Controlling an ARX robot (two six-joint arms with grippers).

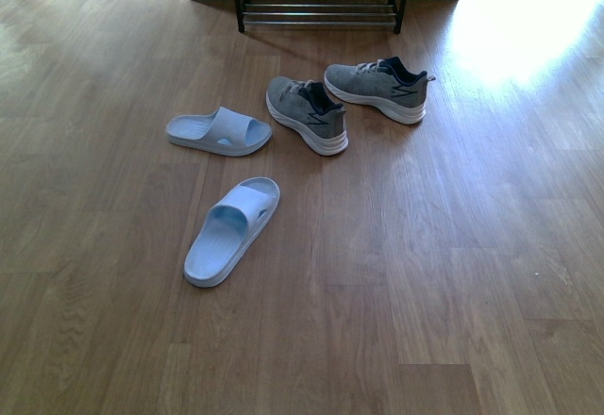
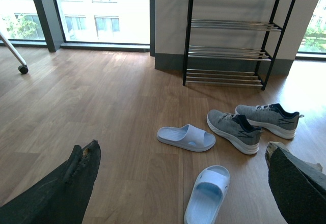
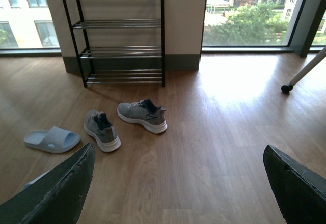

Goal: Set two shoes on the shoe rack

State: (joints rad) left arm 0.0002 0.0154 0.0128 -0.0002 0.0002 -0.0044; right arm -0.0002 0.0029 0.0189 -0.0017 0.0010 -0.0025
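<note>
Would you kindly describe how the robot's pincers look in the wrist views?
The left pincer shows two broad fingers, dull black, tapering to blunt tips with rough, worn-looking edges; the right pincer has smooth, clean edges. No cables or markings are visible, and the front view shows neither arm.

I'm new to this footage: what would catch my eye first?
A grey knit sneaker with a white sole and its matching sneaker lie on the wooden floor before the black-framed shoe rack with silver bars. Nearer the camera lie a pale blue slide sandal and its twin.
</note>
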